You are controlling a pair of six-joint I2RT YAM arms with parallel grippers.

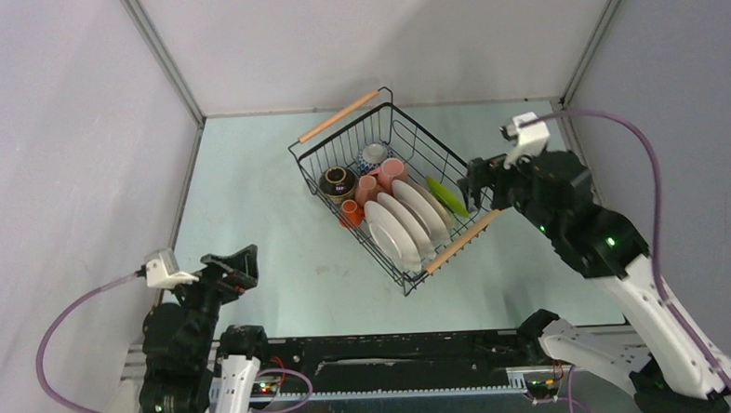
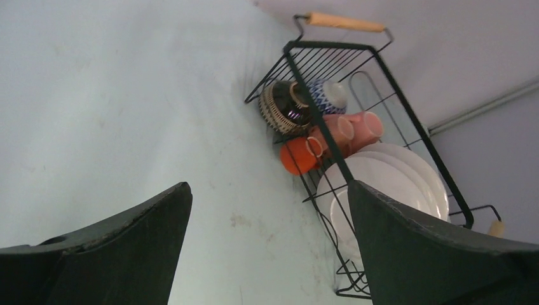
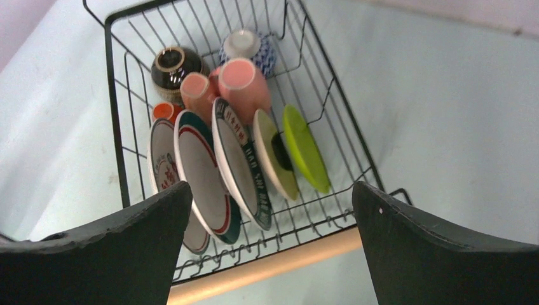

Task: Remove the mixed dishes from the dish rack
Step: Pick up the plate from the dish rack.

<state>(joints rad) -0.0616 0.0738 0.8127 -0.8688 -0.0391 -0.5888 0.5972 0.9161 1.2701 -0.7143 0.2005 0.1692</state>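
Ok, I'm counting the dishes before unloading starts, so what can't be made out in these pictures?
Right wrist view: a jaw covers the bottom of the nearest plate; the orange cup shows only a sliver behind it.
Left wrist view: a jaw hides part of the plates, which show only plain backs.
Top view: the plates' lettering can't be read.

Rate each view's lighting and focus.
Top external: even, soft light, dish rack sharp, shadows faint. Left wrist: left tool dark and underexposed, rack slightly soft. Right wrist: plates crisp, near wooden handle blurred and bright.
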